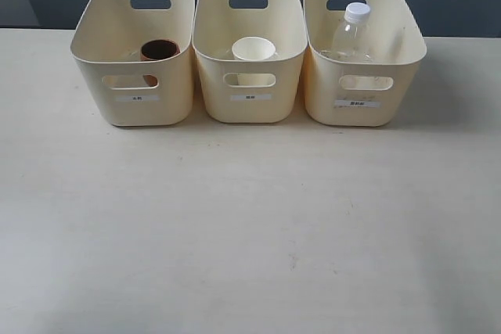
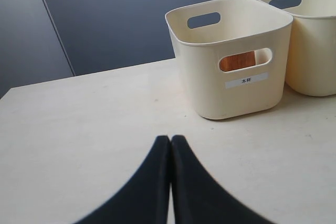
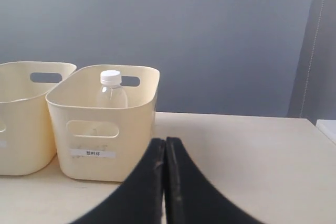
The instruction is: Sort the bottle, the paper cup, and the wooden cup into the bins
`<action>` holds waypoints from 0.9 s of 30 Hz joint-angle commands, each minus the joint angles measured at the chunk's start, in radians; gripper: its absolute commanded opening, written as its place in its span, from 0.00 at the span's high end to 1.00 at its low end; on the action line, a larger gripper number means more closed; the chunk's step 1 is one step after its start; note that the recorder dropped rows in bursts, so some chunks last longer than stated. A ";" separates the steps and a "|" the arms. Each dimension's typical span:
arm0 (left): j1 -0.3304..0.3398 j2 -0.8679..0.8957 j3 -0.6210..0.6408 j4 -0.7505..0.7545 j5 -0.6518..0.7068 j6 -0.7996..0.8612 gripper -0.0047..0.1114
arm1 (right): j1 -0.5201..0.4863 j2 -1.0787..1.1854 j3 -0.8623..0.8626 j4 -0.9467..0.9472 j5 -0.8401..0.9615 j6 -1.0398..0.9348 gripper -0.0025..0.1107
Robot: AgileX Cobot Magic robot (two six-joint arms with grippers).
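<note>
Both pincers are pressed shut with nothing between their black fingers: the left gripper (image 2: pixel 170 142) hangs well above the pale table (image 1: pixel 250 224), and so does the right gripper (image 3: pixel 165 145). Beyond them three cream bins stand in a row. Left bin (image 1: pixel 135 107) holds the wooden cup (image 1: pixel 160 49), middle bin (image 1: pixel 250 103) the paper cup (image 1: pixel 253 50), right bin (image 1: pixel 362 107) the upright bottle (image 1: pixel 353 35)
</note>
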 commanded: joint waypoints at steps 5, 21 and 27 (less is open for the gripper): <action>-0.004 -0.005 0.001 -0.003 0.002 -0.002 0.96 | 0.011 -0.005 0.005 -0.057 -0.018 0.032 0.98; -0.004 -0.005 0.001 -0.003 0.002 -0.002 0.96 | 0.011 -0.005 0.005 -0.005 0.016 0.033 0.98; -0.004 -0.005 0.001 -0.003 0.002 -0.002 0.96 | 0.011 -0.005 0.005 -0.005 0.016 0.033 0.98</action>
